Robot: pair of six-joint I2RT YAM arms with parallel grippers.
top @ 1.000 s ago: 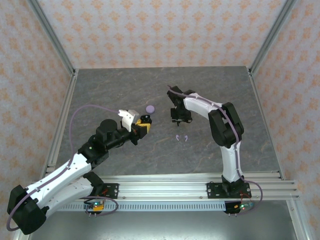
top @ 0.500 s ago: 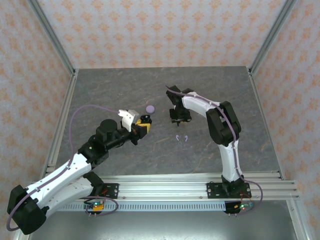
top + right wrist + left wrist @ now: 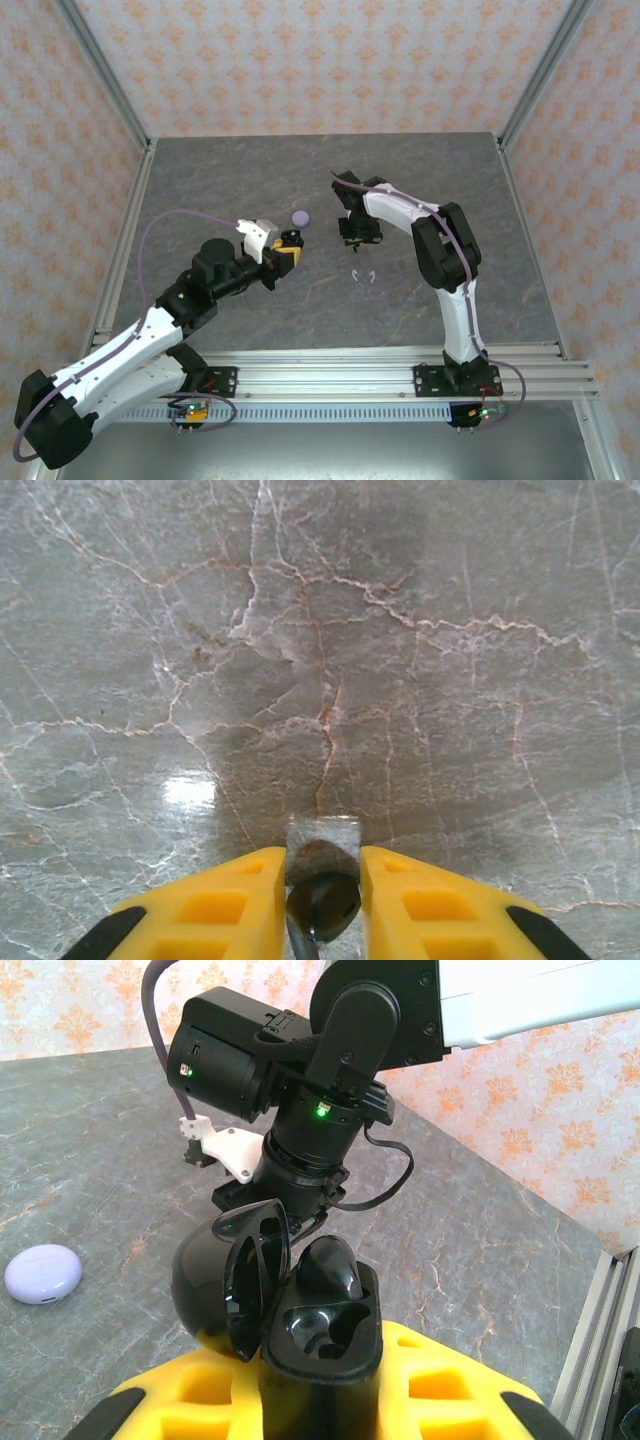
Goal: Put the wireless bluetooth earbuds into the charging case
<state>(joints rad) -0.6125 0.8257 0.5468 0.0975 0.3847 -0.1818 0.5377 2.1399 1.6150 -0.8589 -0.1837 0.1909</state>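
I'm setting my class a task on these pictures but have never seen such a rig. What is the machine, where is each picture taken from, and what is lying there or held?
Two white-and-black robot arms stand at a grey marbled table. One picture looks down from above them; the other two come from cameras on their wrists. The left gripper clamps an open round black charging case. The right gripper pinches a small glossy black earbud. On the table lie a closed round lavender case and two tiny pale lavender earbuds.
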